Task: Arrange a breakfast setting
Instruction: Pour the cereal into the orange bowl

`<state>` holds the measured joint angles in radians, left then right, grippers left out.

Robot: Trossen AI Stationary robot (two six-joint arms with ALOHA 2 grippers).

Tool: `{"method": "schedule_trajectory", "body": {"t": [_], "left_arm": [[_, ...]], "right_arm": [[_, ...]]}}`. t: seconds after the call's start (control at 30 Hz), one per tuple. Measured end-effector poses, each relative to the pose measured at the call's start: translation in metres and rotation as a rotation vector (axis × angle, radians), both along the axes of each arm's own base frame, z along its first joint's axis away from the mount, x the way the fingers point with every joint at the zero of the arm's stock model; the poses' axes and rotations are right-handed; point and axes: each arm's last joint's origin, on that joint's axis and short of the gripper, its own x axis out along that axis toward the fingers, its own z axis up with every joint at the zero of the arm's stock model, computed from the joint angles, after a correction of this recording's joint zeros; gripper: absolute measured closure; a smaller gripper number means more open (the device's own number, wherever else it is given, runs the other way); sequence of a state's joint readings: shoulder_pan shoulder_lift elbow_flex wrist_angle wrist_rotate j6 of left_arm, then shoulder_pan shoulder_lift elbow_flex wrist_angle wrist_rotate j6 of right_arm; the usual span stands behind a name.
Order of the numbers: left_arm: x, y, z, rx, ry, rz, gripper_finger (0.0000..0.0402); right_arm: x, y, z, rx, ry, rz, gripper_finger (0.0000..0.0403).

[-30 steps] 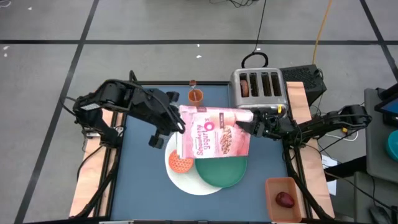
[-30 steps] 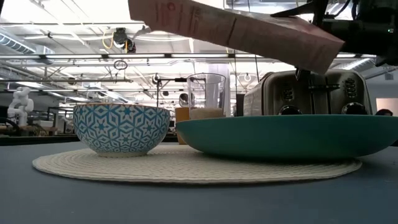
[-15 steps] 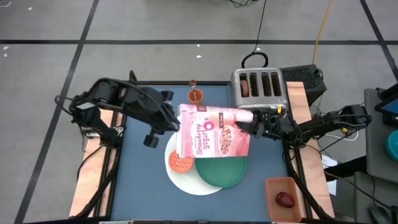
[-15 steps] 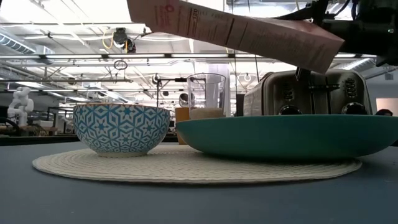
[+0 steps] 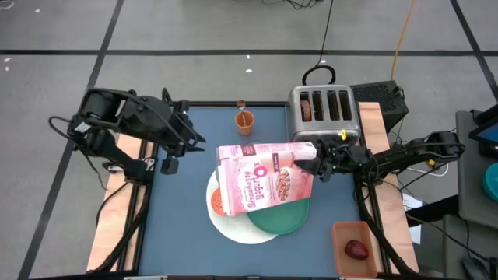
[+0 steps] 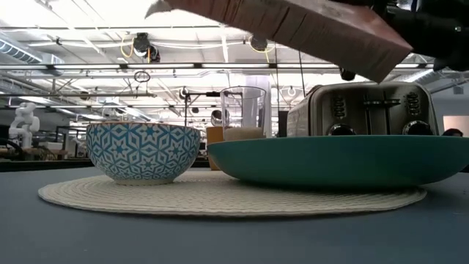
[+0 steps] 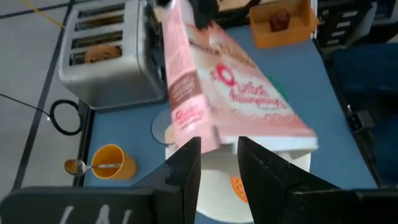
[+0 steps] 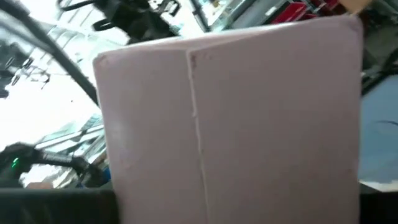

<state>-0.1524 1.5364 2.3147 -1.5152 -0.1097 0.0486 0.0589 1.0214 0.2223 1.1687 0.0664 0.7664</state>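
Note:
The pink cereal box [image 5: 261, 175] hangs tilted above the green plate [image 5: 282, 216] and the small orange-patterned bowl [image 5: 219, 202], both on the large white round placemat [image 5: 233, 227]. My right gripper [image 5: 313, 159] is shut on the box's right end. My left gripper [image 5: 167, 162] is open with nothing between its fingers, up by the table's left edge, well clear of the box. The milk glass [image 6: 243, 112] stands behind the plate. The orange cup [image 5: 244, 120] holds a spoon [image 5: 241, 104] near the far edge. My right gripper holds the cereal box by its end toward the toaster [image 5: 306, 155], coming in about level from the table's right. The box itself hides the fingers in the right wrist view. The box is lifted clear over the plate, lying tilted with its printed face up.
The silver toaster [image 5: 323, 109] stands at the far right, just behind my right gripper, with a brown bagel [image 7: 94, 55] in one slot. A tan bin [image 5: 354, 250] at the near right corner holds a dark-red fruit [image 5: 356, 249]. Bare blue tabletop lies at the left.
My left gripper has drawn back from the box's left end toward the table's left edge and risen. My right gripper has rolled, and the box has turned with it: its free left end has swung toward the near edge while its held end stayed in place.

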Motion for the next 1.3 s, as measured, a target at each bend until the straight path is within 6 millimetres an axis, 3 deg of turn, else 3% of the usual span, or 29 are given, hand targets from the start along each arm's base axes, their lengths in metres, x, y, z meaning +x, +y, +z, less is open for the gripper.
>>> {"method": "schedule_trajectory", "body": {"t": [0.13, 0.27, 0.47, 0.6, 0.77, 0.97, 1.1, 1.3], "left_arm": [[-0.001, 0.000, -0.016, 0.005, 0.010, -0.002, 0.0289], [-0.015, 0.002, -0.041, 0.002, -0.084, -0.012, 0.0289], [-0.055, 0.009, -0.101, -0.070, -0.284, 0.019, 0.0289], [-0.069, 0.011, -0.143, -0.099, -0.390, 0.024, 0.0289], [-0.082, 0.013, -0.181, -0.140, -0.474, 0.037, 0.0289], [-0.087, 0.014, -0.204, -0.158, -0.517, 0.047, 0.0289], [-0.088, 0.014, -0.208, -0.153, -0.512, 0.065, 0.0289], [-0.087, 0.014, -0.209, -0.144, -0.507, 0.061, 0.0289]], "right_arm": [[0.002, 0.001, 0.005, -0.032, -0.010, 0.018, 0.0200], [0.004, 0.001, 0.004, -0.047, 0.014, 0.030, 0.0200], [0.004, 0.001, 0.004, -0.082, 0.022, 0.020, 0.0200], [0.005, 0.001, 0.003, -0.090, 0.026, 0.016, 0.0200], [0.007, 0.002, 0.004, -0.126, 0.046, 0.010, 0.0200], [0.028, 0.004, 0.022, -0.248, 0.216, 0.027, 0.0200], [0.040, 0.004, 0.044, -0.342, 0.336, 0.032, 0.0200], [0.046, 0.003, 0.066, -0.393, 0.347, -0.022, 0.0200]]}}
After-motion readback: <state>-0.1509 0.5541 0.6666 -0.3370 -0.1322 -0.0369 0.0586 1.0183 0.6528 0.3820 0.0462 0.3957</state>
